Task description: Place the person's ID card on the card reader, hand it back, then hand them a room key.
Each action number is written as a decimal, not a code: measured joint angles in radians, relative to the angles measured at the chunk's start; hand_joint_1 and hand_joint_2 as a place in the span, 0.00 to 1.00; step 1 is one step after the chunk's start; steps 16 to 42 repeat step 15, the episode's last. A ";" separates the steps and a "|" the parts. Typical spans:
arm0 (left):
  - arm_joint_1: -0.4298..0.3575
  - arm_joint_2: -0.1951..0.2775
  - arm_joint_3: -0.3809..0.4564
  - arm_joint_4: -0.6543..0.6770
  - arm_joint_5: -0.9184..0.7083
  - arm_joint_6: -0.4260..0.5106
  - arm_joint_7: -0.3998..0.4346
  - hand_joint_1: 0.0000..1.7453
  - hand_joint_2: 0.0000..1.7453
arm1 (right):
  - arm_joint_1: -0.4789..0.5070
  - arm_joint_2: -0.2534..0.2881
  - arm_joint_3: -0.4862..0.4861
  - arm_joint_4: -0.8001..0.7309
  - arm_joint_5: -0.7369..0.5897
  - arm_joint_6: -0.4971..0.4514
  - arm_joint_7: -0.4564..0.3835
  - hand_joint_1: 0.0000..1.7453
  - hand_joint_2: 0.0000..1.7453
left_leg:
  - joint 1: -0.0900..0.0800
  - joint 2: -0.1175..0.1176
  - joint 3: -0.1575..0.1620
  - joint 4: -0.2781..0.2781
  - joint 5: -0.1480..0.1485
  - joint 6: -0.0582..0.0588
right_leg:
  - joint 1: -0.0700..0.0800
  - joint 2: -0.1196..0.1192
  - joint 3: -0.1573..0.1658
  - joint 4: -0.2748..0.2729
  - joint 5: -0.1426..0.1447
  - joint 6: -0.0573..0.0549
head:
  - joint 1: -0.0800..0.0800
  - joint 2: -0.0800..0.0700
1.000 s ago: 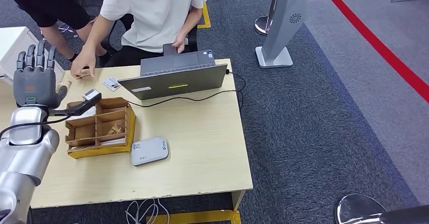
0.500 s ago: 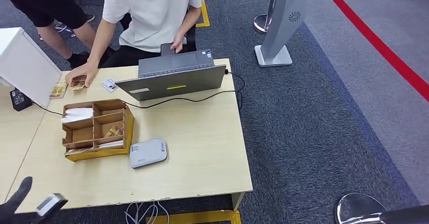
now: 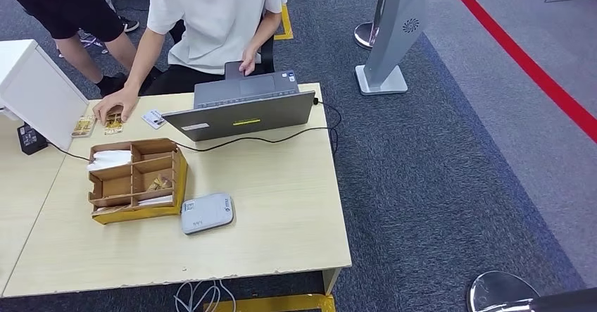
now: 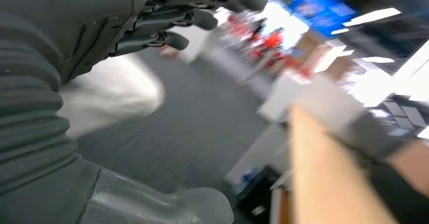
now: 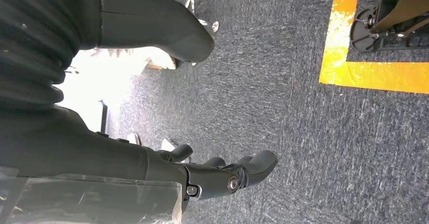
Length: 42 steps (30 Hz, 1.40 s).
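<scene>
In the left wrist view we see the fingers [image 4: 202, 16] of our left hand [image 4: 116, 37] spread apart, the thumb far from them, and nothing lies between them; the picture is blurred. The fingers [image 5: 243, 171] of our right hand [image 5: 202, 176] hang over grey carpet, loosely extended and holding nothing as well.

Going outward to the bench [image 3: 281, 206], the card reader [image 3: 207, 213] lies flat, just beside the corner of the wooden organizer [image 3: 135, 178], and nothing rests on its top. Near the far edge of the bench, the person's hand [image 3: 116, 105] rests on a small yellowish card [image 3: 112, 120]. A second similar card [image 3: 82, 125] lies just beside it, and a white card [image 3: 155, 118] lies near the laptop [image 3: 243, 108]. We cannot tell which of these is the ID card, because they are too small to read.

We judge that the task is at its end: our hand has drawn back empty from the person's side, and the person has the cards. To do this step well, we should keep the left hand away from the person's hand and leave the cards with them.
</scene>
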 joint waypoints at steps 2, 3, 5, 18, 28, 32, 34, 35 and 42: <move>-0.075 0.062 0.175 0.377 0.222 -0.037 0.035 0.00 1.00 | -0.004 0.001 0.000 0.000 -0.002 -0.002 0.007 0.00 1.00 | 0.000 -0.003 0.002 0.000 0.000 0.000 | 0.000 -0.003 0.002 0.000 -0.001 -0.001 | -0.001 0.000; -0.106 0.089 0.246 0.561 0.335 -0.064 0.055 0.00 1.00 | -0.006 0.002 0.000 0.000 -0.002 -0.003 0.011 0.00 1.00 | 0.000 -0.005 0.002 0.000 0.000 0.000 | 0.000 -0.005 0.003 0.000 -0.002 -0.001 | -0.001 0.000; -0.124 0.094 0.298 0.750 0.463 -0.112 0.078 0.00 0.75 | -0.009 0.005 0.001 0.000 -0.002 -0.004 0.017 0.00 1.00 | -0.001 -0.007 0.002 0.000 0.000 0.000 | -0.001 -0.007 0.005 -0.001 -0.002 -0.001 | -0.001 0.000; -0.151 -0.006 0.347 1.070 0.648 -0.187 0.155 0.00 0.00 | -0.016 0.015 0.011 0.000 0.017 -0.006 0.024 0.00 0.00 | -0.001 -0.008 0.002 0.003 -0.001 0.001 | -0.001 -0.008 0.007 -0.003 -0.001 0.001 | 0.002 0.000; -0.151 -0.006 0.347 1.070 0.648 -0.187 0.155 0.00 0.00 | -0.016 0.015 0.011 0.000 0.017 -0.006 0.024 0.00 0.00 | -0.001 -0.008 0.002 0.003 -0.001 0.001 | -0.001 -0.008 0.007 -0.003 -0.001 0.001 | 0.002 0.000; -0.151 -0.006 0.347 1.070 0.648 -0.187 0.155 0.00 0.00 | -0.016 0.015 0.011 0.000 0.017 -0.006 0.024 0.00 0.00 | -0.001 -0.008 0.002 0.003 -0.001 0.001 | -0.001 -0.008 0.007 -0.003 -0.001 0.001 | 0.002 0.000; -0.151 -0.006 0.347 1.070 0.648 -0.187 0.155 0.00 0.00 | -0.016 0.015 0.011 0.000 0.017 -0.006 0.024 0.00 0.00 | -0.001 -0.008 0.002 0.003 -0.001 0.001 | -0.001 -0.008 0.007 -0.003 -0.001 0.001 | 0.002 0.000; -0.151 -0.006 0.347 1.070 0.648 -0.187 0.155 0.00 0.00 | -0.016 0.015 0.011 0.000 0.017 -0.006 0.024 0.00 0.00 | -0.001 -0.008 0.002 0.003 -0.001 0.001 | -0.001 -0.008 0.007 -0.003 -0.001 0.001 | 0.002 0.000; -0.151 -0.006 0.347 1.070 0.648 -0.187 0.155 0.00 0.00 | -0.016 0.015 0.011 0.000 0.017 -0.006 0.024 0.00 0.00 | -0.001 -0.008 0.002 0.003 -0.001 0.001 | -0.001 -0.008 0.007 -0.003 -0.001 0.001 | 0.002 0.000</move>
